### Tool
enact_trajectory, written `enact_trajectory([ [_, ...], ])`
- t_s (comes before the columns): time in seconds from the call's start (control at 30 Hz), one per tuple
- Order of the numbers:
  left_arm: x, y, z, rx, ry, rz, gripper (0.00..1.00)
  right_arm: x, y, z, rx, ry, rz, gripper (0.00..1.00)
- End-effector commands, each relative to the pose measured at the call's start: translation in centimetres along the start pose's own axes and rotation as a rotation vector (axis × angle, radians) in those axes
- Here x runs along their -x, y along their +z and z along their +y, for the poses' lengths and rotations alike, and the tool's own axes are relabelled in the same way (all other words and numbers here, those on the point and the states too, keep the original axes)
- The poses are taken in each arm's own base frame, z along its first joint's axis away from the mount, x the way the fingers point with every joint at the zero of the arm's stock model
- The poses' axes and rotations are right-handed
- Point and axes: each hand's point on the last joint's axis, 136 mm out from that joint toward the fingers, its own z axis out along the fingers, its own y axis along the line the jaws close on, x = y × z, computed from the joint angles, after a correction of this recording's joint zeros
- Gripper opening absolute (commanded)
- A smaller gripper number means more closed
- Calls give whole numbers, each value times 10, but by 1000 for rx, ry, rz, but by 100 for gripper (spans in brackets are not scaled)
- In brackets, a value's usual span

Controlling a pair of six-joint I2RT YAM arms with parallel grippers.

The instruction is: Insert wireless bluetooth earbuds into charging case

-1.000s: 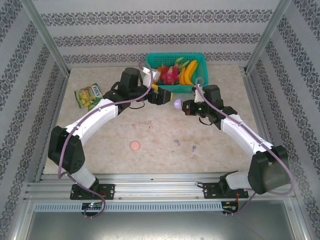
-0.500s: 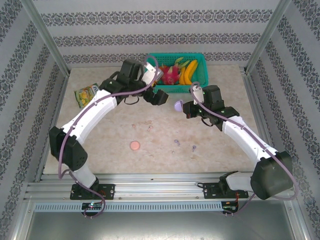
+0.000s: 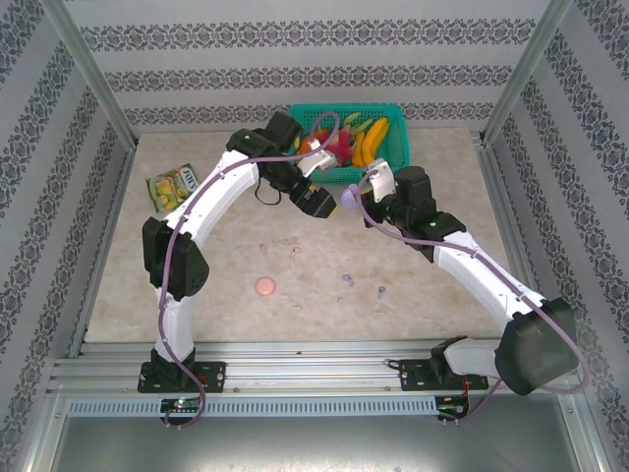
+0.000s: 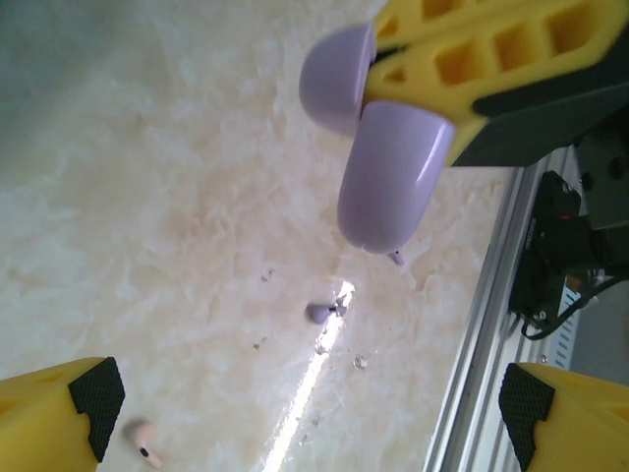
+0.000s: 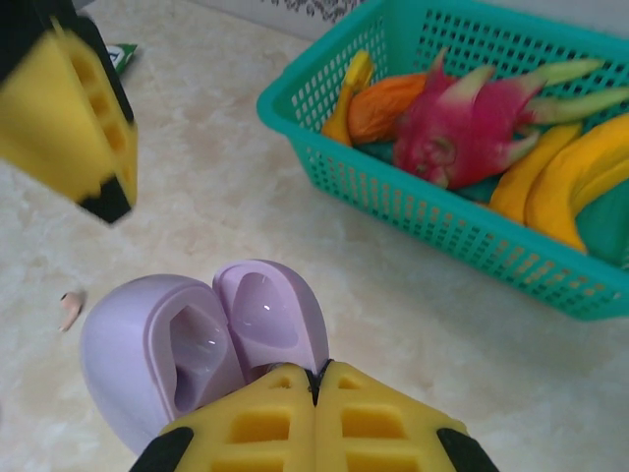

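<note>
the right pincer (image 5: 316, 385) has its two yellow fingers pressed tight together. they pinch the edge of the lilac round plastic charging case (image 5: 197, 339). the case hangs in the air, open like a shell, with its two shiny cups side by side. it is just in front of the teal plastic mesh basket (image 3: 391, 111), on the side nearest the arm bases.

the left pincer (image 4: 310, 405) is spread wide with nothing between its fingers. it hangs above the table just beside the case, also in front of the basket, and it touches nothing.

two small lilac plastic earbuds with stems (image 3: 347, 280) lie on the pale marbled table (image 3: 212, 303), well in front of the basket and apart from the case. the pale pink plastic earbuds (image 3: 293, 252) lie there too, more to the basket's left. a flat round pink case (image 3: 265, 286) lies further from the basket than they do. a green snack bag (image 3: 174, 187) lies off to the basket's left. yellow bananas (image 5: 560, 177) and a pink dragon fruit (image 5: 457, 128) sit inside the basket.

from above, the lilac case is a small blob tucked between the two pincers, and its open halves are hard to make out. the pink earbuds are only specks there, so i cannot count them. in the left wrist view the left pincer's fingers are cut off at the bottom corners. a tiny lilac stem peeks out under the case, and the rest of it is hidden behind. in the right wrist view the basket runs off the right edge.
</note>
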Motion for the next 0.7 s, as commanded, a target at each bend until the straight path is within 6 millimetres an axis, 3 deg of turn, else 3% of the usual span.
enact_trajectory([
  [0.0, -2, -9, -6, -23, 7, 16, 100, 4, 10, 1, -46, -79, -53, 0],
  [0.23, -6, -2, -2, -34, 20, 33, 97, -3, 16, 20, -5, -76, -68, 0],
  [0.47, -14, 5, -14, -144, -1, 70, 85, -9, 11, 44, 66, -87, -53, 0],
  [0.67, -22, 10, -16, -180, -12, 93, 80, -11, 12, 48, 76, -90, -44, 0],
])
